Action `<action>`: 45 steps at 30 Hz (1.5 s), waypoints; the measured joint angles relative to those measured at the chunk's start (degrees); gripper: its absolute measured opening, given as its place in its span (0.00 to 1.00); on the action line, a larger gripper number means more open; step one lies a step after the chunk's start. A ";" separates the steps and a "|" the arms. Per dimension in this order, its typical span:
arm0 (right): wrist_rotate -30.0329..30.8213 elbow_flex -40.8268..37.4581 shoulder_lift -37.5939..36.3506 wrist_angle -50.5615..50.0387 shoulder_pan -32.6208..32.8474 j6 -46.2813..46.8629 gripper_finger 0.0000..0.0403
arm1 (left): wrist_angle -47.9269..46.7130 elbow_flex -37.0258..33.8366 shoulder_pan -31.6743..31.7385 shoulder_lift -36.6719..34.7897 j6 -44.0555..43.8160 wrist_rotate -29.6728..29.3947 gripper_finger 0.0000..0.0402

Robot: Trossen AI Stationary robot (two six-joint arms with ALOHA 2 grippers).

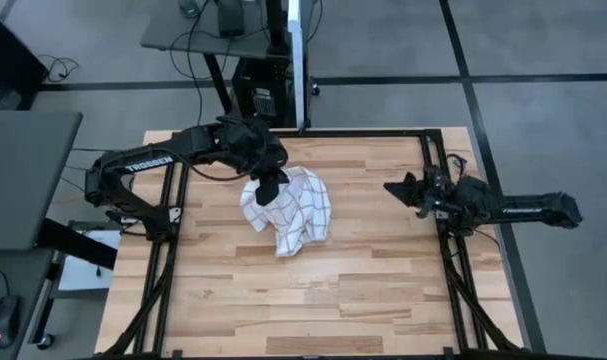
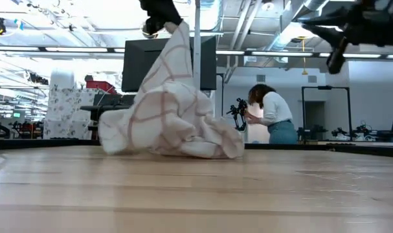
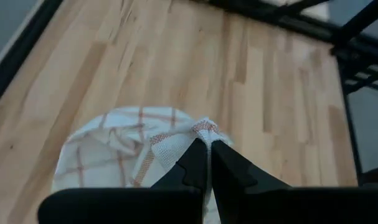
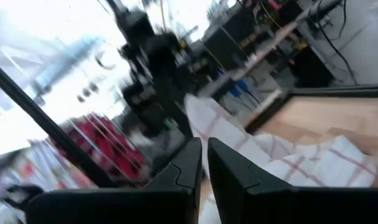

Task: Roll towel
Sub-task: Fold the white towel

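High view shows the towel (image 1: 291,212) bunched in a loose heap just below the middle of the frame, on the wooden table (image 1: 313,310), its red-brown grid lines running at odd angles over the folds. At the heap's upper left edge the left gripper (image 1: 270,188) has its fingers pressed together on a pinch of the cloth, its arm reaching in from the left side of the frame. Seen from the low view, that pinched corner is drawn up into a peak toward the top of the frame, left of centre, where the left gripper (image 2: 158,14) holds it, while the rest of the towel (image 2: 170,123) spreads in a crumpled mound resting on the table. From the left wrist view, the two dark fingers (image 3: 195,165) meet with a small fold of the towel (image 3: 123,146) caught between their tips. At the right of the high view, the right gripper (image 1: 401,189) sits near the table's edge, well apart from the towel, its fingers nearly together and holding nothing; the right wrist view shows only a thin slit between them.
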 joint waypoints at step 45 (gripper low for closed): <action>-21.19 64.12 56.98 -53.53 -8.96 -53.48 0.00 | -26.41 17.64 -3.40 3.07 3.09 -6.01 0.00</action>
